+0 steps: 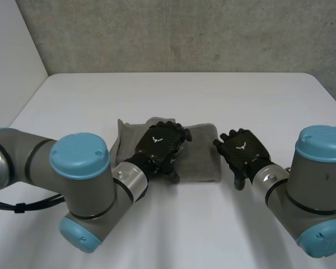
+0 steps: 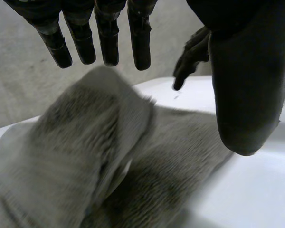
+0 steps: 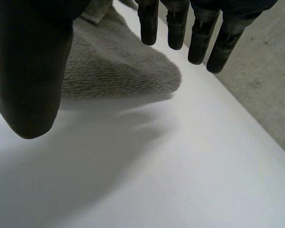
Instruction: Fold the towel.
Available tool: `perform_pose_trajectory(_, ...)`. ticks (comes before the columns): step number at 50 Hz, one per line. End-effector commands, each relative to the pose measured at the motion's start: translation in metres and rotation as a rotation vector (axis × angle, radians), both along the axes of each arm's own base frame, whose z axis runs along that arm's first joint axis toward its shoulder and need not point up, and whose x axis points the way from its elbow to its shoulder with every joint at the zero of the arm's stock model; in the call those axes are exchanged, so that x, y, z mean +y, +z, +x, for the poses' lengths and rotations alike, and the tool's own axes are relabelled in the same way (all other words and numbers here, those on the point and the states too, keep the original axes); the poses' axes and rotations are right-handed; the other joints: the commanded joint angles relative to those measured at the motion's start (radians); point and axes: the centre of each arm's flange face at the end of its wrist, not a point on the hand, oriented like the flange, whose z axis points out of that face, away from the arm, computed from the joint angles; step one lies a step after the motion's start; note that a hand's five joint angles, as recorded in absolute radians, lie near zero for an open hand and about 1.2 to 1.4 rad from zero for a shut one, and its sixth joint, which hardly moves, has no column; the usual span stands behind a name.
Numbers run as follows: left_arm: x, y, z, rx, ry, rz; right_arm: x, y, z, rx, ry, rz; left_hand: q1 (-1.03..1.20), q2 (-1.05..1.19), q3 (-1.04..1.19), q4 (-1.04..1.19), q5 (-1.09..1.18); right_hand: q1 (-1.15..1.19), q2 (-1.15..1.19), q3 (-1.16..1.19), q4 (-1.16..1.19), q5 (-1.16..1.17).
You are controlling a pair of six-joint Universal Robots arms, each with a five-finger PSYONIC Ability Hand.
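Here the towel [image 1: 204, 156] lies loose and uneven on the table [image 1: 185, 95]; the left hand [image 1: 159, 143] is over its middle, the right hand [image 1: 243, 147] just beside its edge, both with fingers straight, apart, holding nothing

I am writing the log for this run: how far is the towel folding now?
Done: no neat fold yet; the towel lies loose and uneven, its left part bunched up in a raised flap. In hand: nothing is gripped; the left hand is open above the towel, the right hand open over the table beside its edge. Left: straightening the towel and folding it neatly.
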Motion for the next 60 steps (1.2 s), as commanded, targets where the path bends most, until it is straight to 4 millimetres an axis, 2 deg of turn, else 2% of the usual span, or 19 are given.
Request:
perform_pose_trajectory(1, -0.013, -0.009, 0.004, -0.075, 0.126, -0.065, 0.008, -0.015, 0.009, -0.103, 0.021, 0.118, -0.061, -0.039, -0.048, -0.054, -0.004, -0.069, -0.095, -0.047, -0.076, -0.072)
perform_pose_trajectory(8, -0.015, -0.009, -0.005, -0.065, 0.131, -0.107, 0.012, -0.019, 0.018, -0.166, 0.049, 0.163, -0.061, -0.039, -0.048, -0.054, -0.004, -0.060, -0.085, -0.047, -0.076, -0.062)
perform_pose_trajectory(12, -0.024, -0.013, -0.012, -0.057, 0.135, -0.116, 0.011, -0.024, 0.020, -0.165, 0.055, 0.167, -0.055, -0.034, -0.048, -0.054, 0.002, 0.085, 0.059, -0.047, -0.076, 0.082)
perform_pose_trajectory(14, -0.026, -0.015, -0.014, -0.055, 0.136, -0.118, 0.011, -0.027, 0.026, -0.169, 0.072, 0.161, -0.055, -0.034, -0.048, -0.054, 0.002, 0.406, 0.380, -0.047, -0.076, 0.403)
perform_pose_trajectory(15, -0.029, -0.017, -0.015, -0.057, 0.143, -0.122, 0.011, -0.027, 0.026, -0.169, 0.072, 0.161, -0.052, -0.031, -0.048, -0.054, 0.005, 0.408, 0.382, -0.047, -0.076, 0.405)
perform_pose_trajectory(17, -0.033, -0.018, -0.015, -0.063, 0.162, -0.130, 0.010, -0.033, 0.029, -0.163, 0.081, 0.161, -0.052, -0.031, -0.048, -0.054, 0.005, 0.884, 0.858, -0.047, -0.076, 0.881)
perform_pose_trajectory(18, -0.040, -0.018, -0.012, -0.071, 0.193, -0.142, 0.010, -0.033, 0.029, -0.163, 0.082, 0.161, -0.052, -0.031, -0.048, -0.054, 0.005, 0.886, 0.861, -0.047, -0.076, 0.883)
perform_pose_trajectory(19, -0.040, -0.018, -0.012, -0.071, 0.193, -0.142, 0.009, -0.035, 0.030, -0.162, 0.082, 0.160, -0.052, -0.031, -0.048, -0.054, 0.005, 1.139, 1.114, -0.047, -0.076, 1.136)
perform_pose_trajectory(21, -0.046, -0.016, -0.009, -0.077, 0.231, -0.154, 0.008, -0.036, 0.030, -0.160, 0.083, 0.159, -0.052, -0.031, -0.048, -0.054, 0.005, 1.152, 1.127, -0.047, -0.076, 1.150)
perform_pose_trajectory(23, -0.067, -0.013, 0.009, -0.090, 0.334, -0.166, 0.007, -0.035, 0.030, -0.160, 0.082, 0.153, -0.052, -0.031, -0.048, -0.054, 0.005, 1.152, 1.127, -0.047, -0.076, 1.150)
perform_pose_trajectory(24, -0.068, -0.013, 0.009, -0.090, 0.335, -0.166, 0.007, -0.034, 0.030, -0.158, 0.084, 0.151, -0.052, -0.031, -0.048, -0.054, 0.005, 1.152, 1.127, -0.047, -0.076, 1.150)
perform_pose_trajectory(26, -0.086, -0.011, 0.027, -0.101, 0.417, -0.171, 0.006, -0.032, 0.029, -0.159, 0.083, 0.144, -0.052, -0.031, -0.048, -0.054, 0.005, 1.152, 1.127, -0.047, -0.076, 1.150)
perform_pose_trajectory(34, -0.109, -0.016, 0.056, -0.141, 0.510, -0.159, 0.006, -0.014, 0.028, -0.172, 0.086, 0.103, -0.052, -0.031, -0.048, -0.054, 0.005, 1.152, 1.127, -0.047, -0.076, 1.150)
perform_pose_trajectory(40, -0.097, -0.025, 0.058, -0.167, 0.497, -0.127, 0.011, -0.002, 0.024, -0.175, 0.087, 0.082, -0.055, -0.034, -0.048, -0.054, 0.002, 1.152, 1.127, -0.047, -0.076, 1.150)
perform_pose_trajectory(43, -0.085, -0.018, 0.058, -0.161, 0.482, -0.121, 0.015, 0.003, 0.018, -0.142, 0.090, 0.062, -0.064, -0.042, -0.048, -0.054, -0.007, 1.152, 1.127, -0.047, -0.076, 1.150)
perform_pose_trajectory(45, -0.068, -0.008, 0.053, -0.150, 0.444, -0.129, 0.015, 0.004, 0.013, -0.116, 0.088, 0.047, -0.067, -0.045, -0.048, -0.054, -0.010, 1.152, 1.127, -0.047, -0.076, 1.150)
perform_pose_trajectory(50, -0.048, -0.006, 0.049, -0.159, 0.407, -0.123, 0.012, 0.002, -0.006, -0.032, 0.066, 0.021, -0.070, -0.048, -0.048, -0.054, -0.013, 1.152, 1.127, -0.047, -0.076, 1.150)
perform_pose_trajectory(54, -0.042, -0.008, 0.049, -0.167, 0.396, -0.122, 0.017, -0.005, -0.017, -0.004, 0.088, 0.072, -0.070, -0.048, -0.048, -0.054, -0.013, 1.152, 1.127, -0.047, -0.076, 1.150)
perform_pose_trajectory(60, -0.048, -0.008, 0.057, -0.176, 0.421, -0.119, 0.025, -0.013, -0.024, -0.014, 0.124, 0.157, -0.070, -0.048, -0.048, -0.054, -0.013, 1.152, 1.127, -0.047, -0.076, 1.150)
